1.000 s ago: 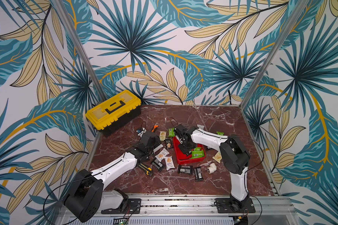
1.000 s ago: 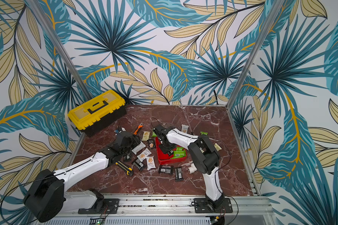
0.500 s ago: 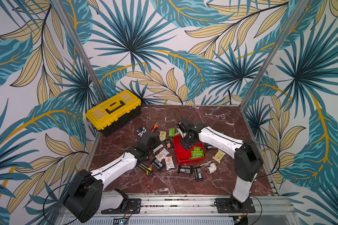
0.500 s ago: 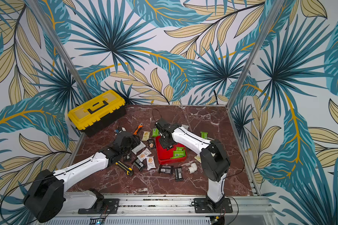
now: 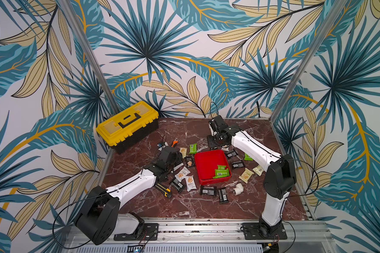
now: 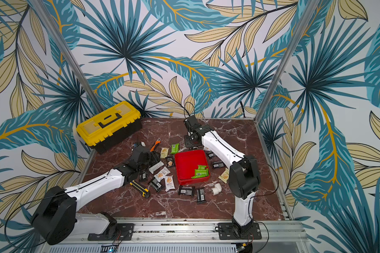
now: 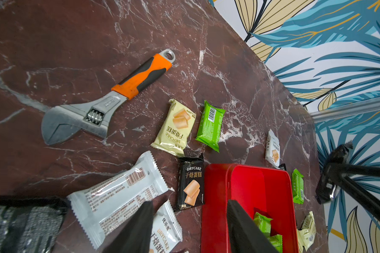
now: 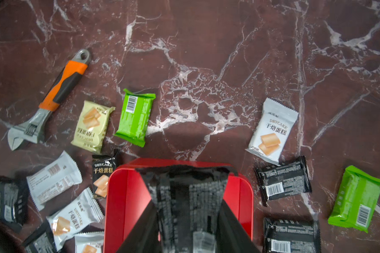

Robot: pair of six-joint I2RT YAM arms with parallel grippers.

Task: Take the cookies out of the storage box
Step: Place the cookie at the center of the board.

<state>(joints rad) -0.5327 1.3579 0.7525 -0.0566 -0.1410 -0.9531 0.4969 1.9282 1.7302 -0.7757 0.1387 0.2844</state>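
Note:
The red storage box [image 5: 206, 163] sits mid-table with three green cookies [image 5: 221, 173] in its near right corner. My right gripper [image 8: 185, 208] is shut on a black cookie packet [image 8: 184, 186], held in the air over the box's far edge [image 8: 127, 188]; in both top views it hangs behind the box [image 6: 190, 162]. My left gripper [image 7: 188, 204] is open and empty, low beside the box's left wall [image 7: 213, 197], over white cookie packets [image 7: 119, 197]. Several cookies in black, white, cream and green lie on the table around the box.
A yellow-lidded toolbox [image 5: 127, 124] stands at the back left. An orange-handled wrench [image 7: 97, 109] lies behind the left gripper. A yellow-black utility knife [image 5: 164, 190] and a white pipe elbow [image 5: 237, 188] lie near the front.
The right gripper has risen out of the box with the black packet and moved toward the back wall. The left arm has shifted slightly forward and to the right.

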